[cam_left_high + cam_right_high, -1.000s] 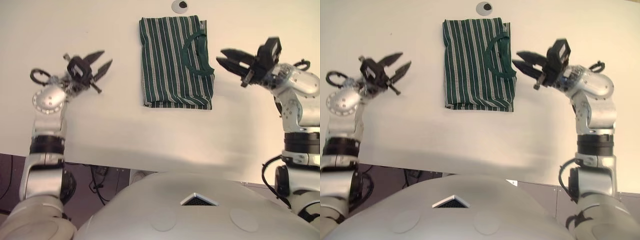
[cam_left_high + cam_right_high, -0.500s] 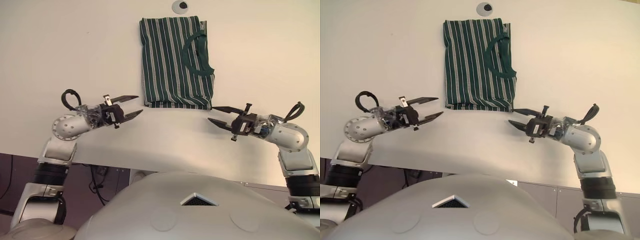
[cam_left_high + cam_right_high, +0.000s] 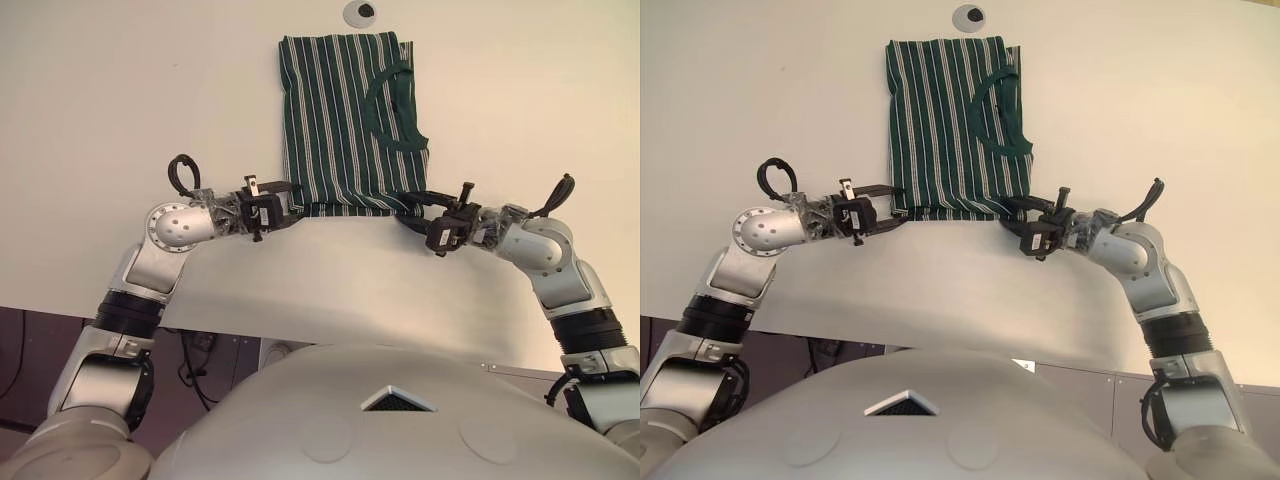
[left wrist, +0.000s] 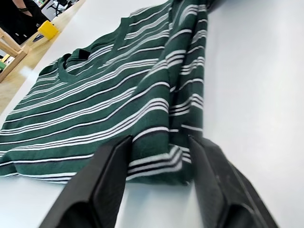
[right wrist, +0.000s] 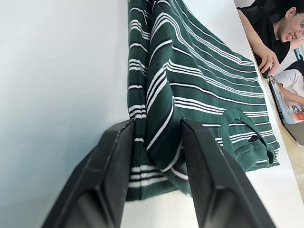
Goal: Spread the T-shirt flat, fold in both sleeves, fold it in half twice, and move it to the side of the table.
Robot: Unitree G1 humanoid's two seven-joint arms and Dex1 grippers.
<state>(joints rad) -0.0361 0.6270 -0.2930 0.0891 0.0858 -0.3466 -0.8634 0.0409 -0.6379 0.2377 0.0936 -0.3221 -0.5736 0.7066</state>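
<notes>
The folded green striped T-shirt (image 3: 350,120) lies at upper centre on the white worktop (image 3: 150,80). The left gripper (image 3: 293,200) meets its lower-left corner, the right gripper (image 3: 408,205) its lower-right; both sets of jaws stand parted, astride the folded edge.

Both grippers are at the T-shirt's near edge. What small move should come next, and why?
Probably close both now: the left gripper and right gripper each straddle a near corner of the striped T-shirt, open, not yet gripping.
</notes>
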